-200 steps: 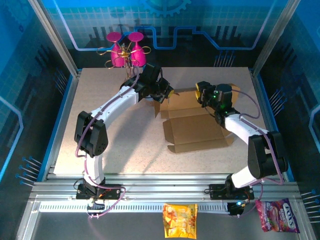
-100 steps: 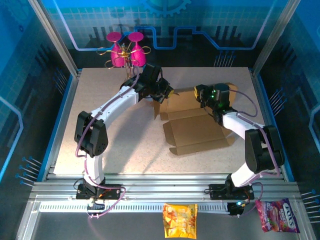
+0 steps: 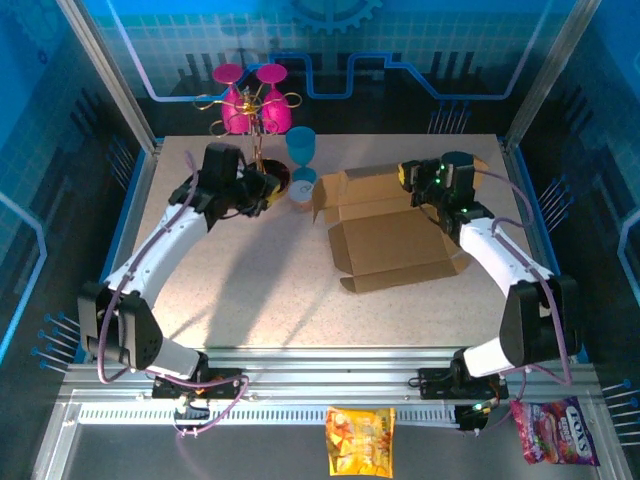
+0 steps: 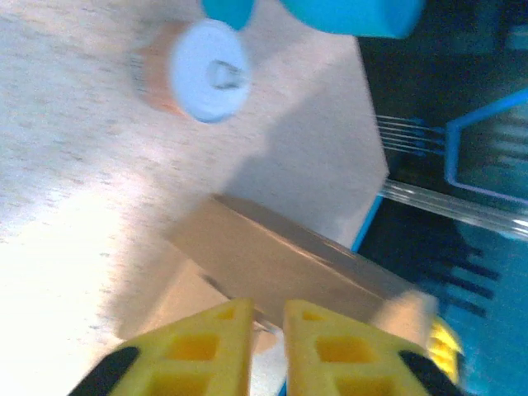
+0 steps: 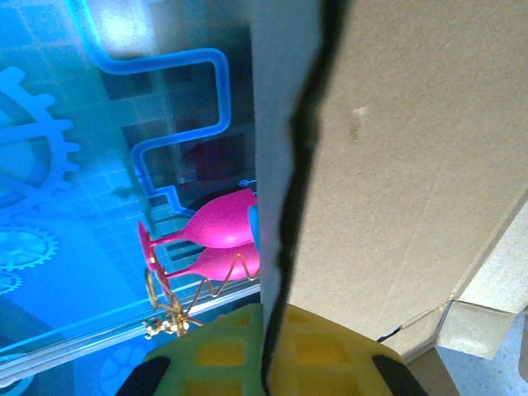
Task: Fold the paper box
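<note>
The paper box is a brown cardboard sheet lying partly folded at the table's middle right, its back wall raised. My right gripper is at that back wall's right end. In the right wrist view it is shut on the thin edge of the cardboard. My left gripper hovers left of the box, apart from it. In the left wrist view its yellow fingers stand almost together with nothing between them, and the box lies ahead.
A blue goblet and a small round white-topped object stand just left of the box's back corner. Pink glasses on a gold rack sit at the back edge. Two snack bags lie in front of the arm bases.
The left arm has swung left, away from the box's left back corner, uncovering the blue goblet. The right gripper has closed on the back wall, and the box has shifted slightly.
</note>
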Tool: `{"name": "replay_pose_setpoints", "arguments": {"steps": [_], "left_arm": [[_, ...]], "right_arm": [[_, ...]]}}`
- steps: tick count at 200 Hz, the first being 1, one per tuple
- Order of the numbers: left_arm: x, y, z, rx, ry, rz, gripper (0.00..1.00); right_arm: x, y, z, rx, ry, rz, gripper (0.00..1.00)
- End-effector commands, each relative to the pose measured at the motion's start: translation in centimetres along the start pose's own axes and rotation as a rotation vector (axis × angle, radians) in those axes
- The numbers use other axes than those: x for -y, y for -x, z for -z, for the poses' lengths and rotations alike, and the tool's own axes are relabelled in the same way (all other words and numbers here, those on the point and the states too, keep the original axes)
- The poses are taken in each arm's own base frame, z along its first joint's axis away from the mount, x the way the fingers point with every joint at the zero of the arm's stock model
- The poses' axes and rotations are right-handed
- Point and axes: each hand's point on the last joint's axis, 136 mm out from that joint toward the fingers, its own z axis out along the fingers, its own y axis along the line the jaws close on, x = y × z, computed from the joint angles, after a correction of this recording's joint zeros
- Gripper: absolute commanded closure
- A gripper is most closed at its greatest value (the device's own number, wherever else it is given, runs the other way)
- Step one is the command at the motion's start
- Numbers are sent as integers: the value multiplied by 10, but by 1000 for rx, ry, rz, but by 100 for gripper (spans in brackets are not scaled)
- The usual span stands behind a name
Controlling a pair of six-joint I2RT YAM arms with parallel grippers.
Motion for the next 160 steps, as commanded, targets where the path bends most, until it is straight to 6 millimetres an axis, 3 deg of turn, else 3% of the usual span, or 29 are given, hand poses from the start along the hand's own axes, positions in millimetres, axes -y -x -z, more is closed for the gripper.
{"name": "replay_pose_setpoints", "arguments": {"steps": [1, 29, 74, 129, 160], "left_arm": [[-44, -19, -39, -119, 27, 33, 90], [-62, -28, -83, -170, -30, 70, 97], [-41, -40, -123, -205, -163, 49, 88], [-59, -44, -153, -196, -262, 144, 80], [-55, -41, -160, -184, -306, 151, 76]], "right_arm": [[-16, -1, 18, 3, -16, -38, 100], [-22, -2, 21, 2, -17, -52, 100], [-27, -2, 23, 2, -19, -91, 100], [-29, 2, 21, 3, -26, -130, 100], [-28, 0, 22, -5, -34, -132, 100]]}}
